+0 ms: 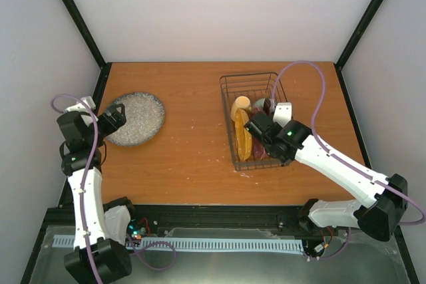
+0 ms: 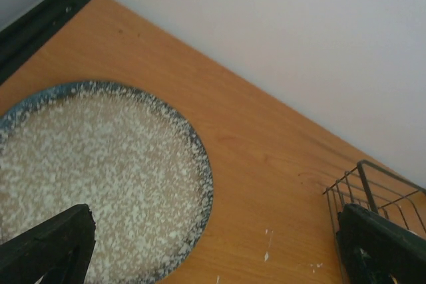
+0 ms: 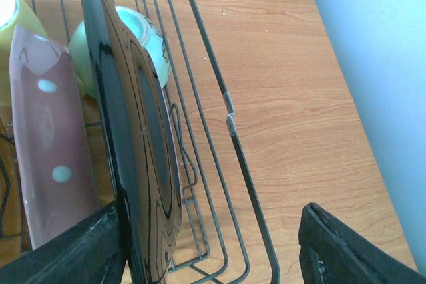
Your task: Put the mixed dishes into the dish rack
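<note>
Looking down: big grey speckled ceramic plate (image 1: 136, 119) lies flat at left, outside the thin dark wire dish rack (image 1: 253, 88) at right. Left wrist — left gripper (image 2: 213, 231) gapes wide over its slick rim; could skid. Right wrist — right gripper (image 3: 213, 231) wide too, could topple the glossy dark upright plate (image 3: 133, 131).

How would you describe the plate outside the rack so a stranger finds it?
On the wooden table, look left, far from the wire dish rack on the right. The plate lies flat there by the left gripper. It is grey, white-speckled with a darker rim, and the only dish outside the rack.
</note>
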{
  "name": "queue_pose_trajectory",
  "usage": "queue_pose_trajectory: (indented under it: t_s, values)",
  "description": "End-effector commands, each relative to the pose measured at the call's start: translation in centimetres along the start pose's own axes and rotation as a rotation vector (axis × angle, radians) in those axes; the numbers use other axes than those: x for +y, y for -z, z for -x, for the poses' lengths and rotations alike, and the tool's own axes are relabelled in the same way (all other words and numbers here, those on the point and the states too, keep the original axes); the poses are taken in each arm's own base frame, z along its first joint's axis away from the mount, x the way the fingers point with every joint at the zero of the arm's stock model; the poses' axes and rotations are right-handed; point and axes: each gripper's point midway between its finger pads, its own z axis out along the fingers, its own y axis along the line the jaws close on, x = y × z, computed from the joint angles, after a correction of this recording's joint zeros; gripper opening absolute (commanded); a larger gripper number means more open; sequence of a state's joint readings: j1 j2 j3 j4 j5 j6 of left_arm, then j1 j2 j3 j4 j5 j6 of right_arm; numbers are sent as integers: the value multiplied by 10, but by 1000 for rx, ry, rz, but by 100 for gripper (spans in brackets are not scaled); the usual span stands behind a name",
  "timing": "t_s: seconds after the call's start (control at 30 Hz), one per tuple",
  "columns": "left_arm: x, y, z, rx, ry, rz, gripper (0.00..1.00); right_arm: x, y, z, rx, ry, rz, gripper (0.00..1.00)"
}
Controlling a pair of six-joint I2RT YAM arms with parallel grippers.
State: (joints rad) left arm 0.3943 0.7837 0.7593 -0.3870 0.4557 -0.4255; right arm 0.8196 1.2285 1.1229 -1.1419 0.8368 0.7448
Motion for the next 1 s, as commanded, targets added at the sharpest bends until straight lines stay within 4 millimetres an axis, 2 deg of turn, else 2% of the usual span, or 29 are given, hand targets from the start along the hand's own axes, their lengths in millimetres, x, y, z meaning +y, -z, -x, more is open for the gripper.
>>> queue_pose_trajectory:
  t_s: [0.0, 0.33, 0.6, 0.9, 0.97]
  values:
    - [9, -2, -9, 26, 59, 29, 100, -29, 8, 30, -91, -93, -60, 69]
    - [30, -8, -21, 77, 116, 76, 100, -30, 20, 51, -139, -148, 19, 72]
    - [35, -2, -17, 61, 119, 80, 100, -25, 31, 66, -178, -165, 88, 73]
    - [62, -15, -49, 160, 202, 105, 100, -30, 45, 77, -214, -201, 140, 73]
    - [68, -17, -52, 165, 226, 99, 100, -30, 49, 79, -223, -211, 166, 73]
